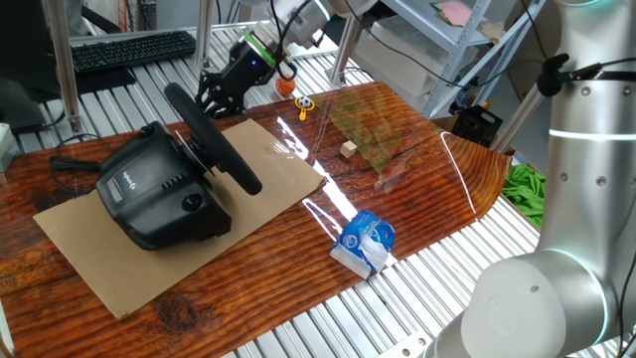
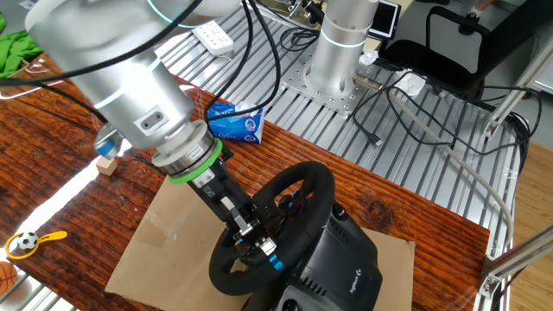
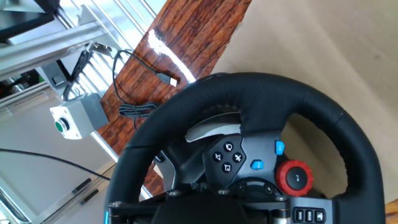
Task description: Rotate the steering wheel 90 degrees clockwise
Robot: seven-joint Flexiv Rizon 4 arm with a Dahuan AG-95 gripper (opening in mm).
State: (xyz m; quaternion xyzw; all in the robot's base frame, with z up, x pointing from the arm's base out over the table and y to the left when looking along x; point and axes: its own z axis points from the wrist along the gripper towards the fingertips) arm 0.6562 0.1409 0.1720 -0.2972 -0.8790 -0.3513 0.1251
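Black and thick-rimmed, the steering wheel (image 2: 275, 226) sits on cardboard (image 1: 248, 164) on the wooden bench (image 1: 417, 189). The gripper (image 2: 253, 244) is at its rim; fingers' spread: cannot tell. How much rotation remains is unclear.
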